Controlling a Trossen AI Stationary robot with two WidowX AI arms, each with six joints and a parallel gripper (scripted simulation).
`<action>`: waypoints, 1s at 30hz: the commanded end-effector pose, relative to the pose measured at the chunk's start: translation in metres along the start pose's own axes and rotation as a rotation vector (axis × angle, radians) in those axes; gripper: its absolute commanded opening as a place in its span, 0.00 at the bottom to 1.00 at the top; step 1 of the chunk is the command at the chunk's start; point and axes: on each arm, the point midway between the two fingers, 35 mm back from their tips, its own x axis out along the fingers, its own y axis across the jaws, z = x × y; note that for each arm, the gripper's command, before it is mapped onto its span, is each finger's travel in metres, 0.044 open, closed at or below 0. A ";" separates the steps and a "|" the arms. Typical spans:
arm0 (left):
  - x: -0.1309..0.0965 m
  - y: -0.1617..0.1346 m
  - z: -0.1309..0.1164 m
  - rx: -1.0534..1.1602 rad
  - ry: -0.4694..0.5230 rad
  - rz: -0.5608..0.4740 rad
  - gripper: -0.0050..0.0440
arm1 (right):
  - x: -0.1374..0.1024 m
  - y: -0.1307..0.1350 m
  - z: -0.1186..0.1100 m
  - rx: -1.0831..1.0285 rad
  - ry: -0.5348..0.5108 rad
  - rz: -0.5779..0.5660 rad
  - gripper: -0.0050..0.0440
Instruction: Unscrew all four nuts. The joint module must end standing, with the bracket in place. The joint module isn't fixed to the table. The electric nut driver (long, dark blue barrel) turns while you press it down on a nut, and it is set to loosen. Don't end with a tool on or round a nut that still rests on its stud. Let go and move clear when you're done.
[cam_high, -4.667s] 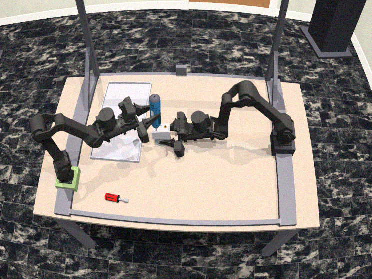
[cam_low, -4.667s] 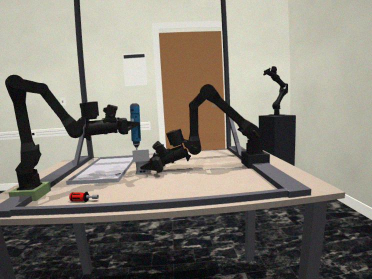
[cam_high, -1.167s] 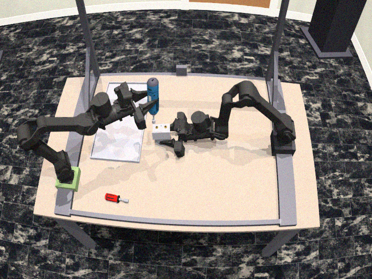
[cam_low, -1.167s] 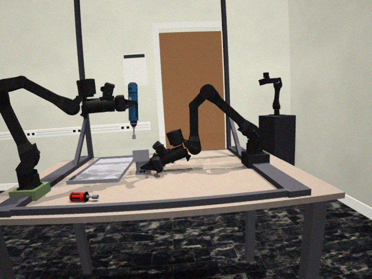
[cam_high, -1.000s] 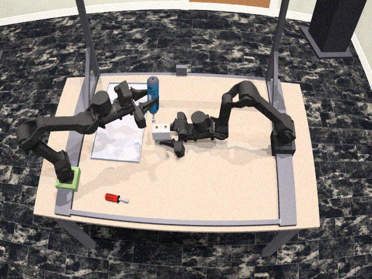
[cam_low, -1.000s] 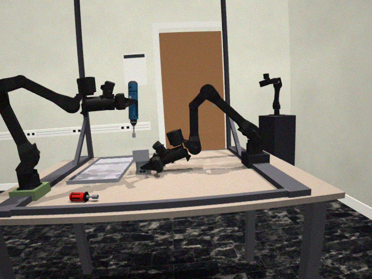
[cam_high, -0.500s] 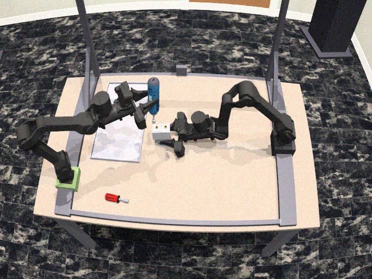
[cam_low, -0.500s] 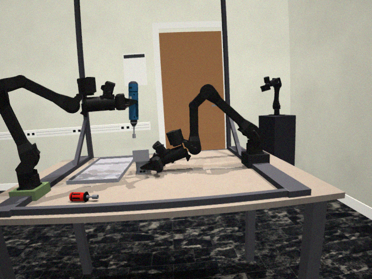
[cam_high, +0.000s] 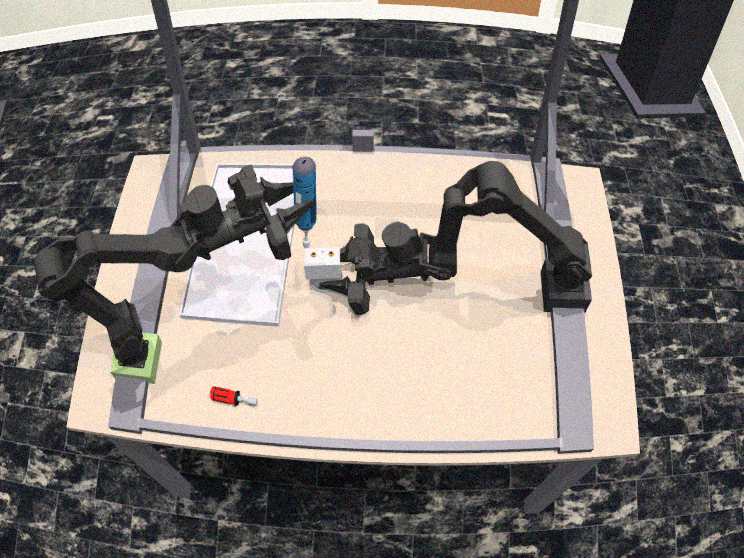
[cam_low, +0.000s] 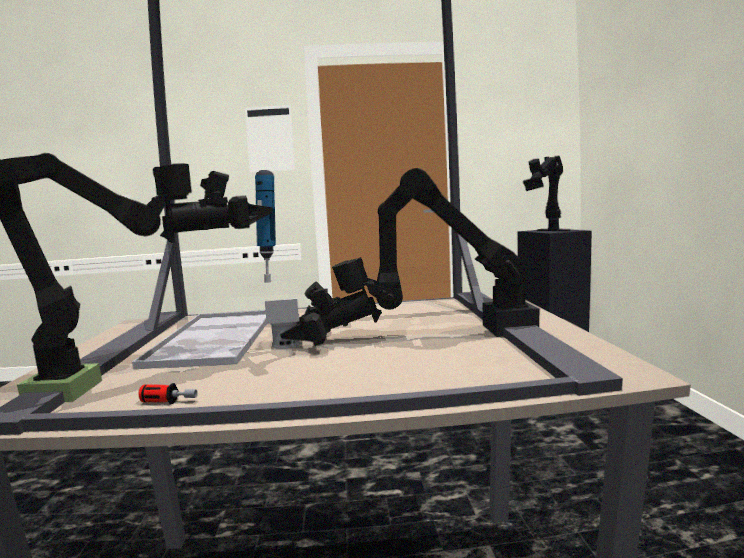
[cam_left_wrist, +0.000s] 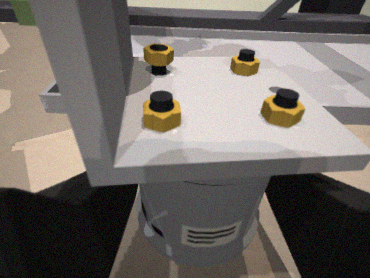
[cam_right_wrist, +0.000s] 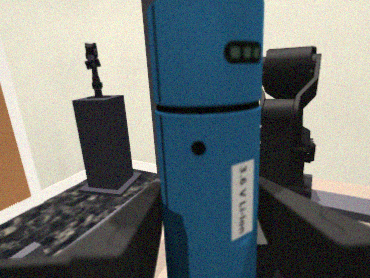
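Leftmost from overhead, a green block (cam_high: 153, 360) (cam_low: 87, 379) raises the right arm's base, perhaps for extra reach. Nearer the front edge, a red hand driver (cam_high: 224, 395) (cam_low: 157, 394) lies on its side, out of the way and probably not needed while the electric one works. Beyond it the shallow tray (cam_high: 230, 319) (cam_low: 186, 362) sits just beside the work. At the tray's right side, the right gripper (cam_high: 303, 194) (cam_low: 270, 211) (cam_right_wrist: 207, 188) is clamped on the electric nut driver (cam_high: 304, 180) (cam_low: 265, 222) (cam_right_wrist: 205, 125), barrel upright and socket down, so that a press would run along a stud; the socket hangs clear above the nuts. Next comes the joint module (cam_low: 276, 333) (cam_left_wrist: 200, 212), standing on the table with its bracket (cam_high: 321, 270) (cam_low: 282, 312) (cam_left_wrist: 225, 137) on top. One nut (cam_left_wrist: 158, 55) rides high by the upright wall, bare stud showing beneath it: loosened, I judge, though not off. The three other nuts (cam_left_wrist: 245, 65) sit low. From the right, the left gripper (cam_high: 332, 268) (cam_low: 288, 333) (cam_left_wrist: 200, 160) is closed round the module's body, presumably to stop an unfixed part turning or tipping. Lining the socket up squarely over a nut seems next; an off-centre press could slip.
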 end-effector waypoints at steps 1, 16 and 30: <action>0.001 0.000 0.015 0.002 -0.036 0.000 0.60 | 0.001 0.006 0.006 -0.004 -0.063 0.003 0.44; 0.001 0.000 0.015 0.002 -0.036 0.000 0.60 | 0.005 0.025 -0.031 -0.005 -0.098 0.007 0.44; 0.001 0.000 0.015 0.002 -0.036 0.000 0.60 | 0.006 0.025 -0.024 0.000 -0.120 0.006 0.44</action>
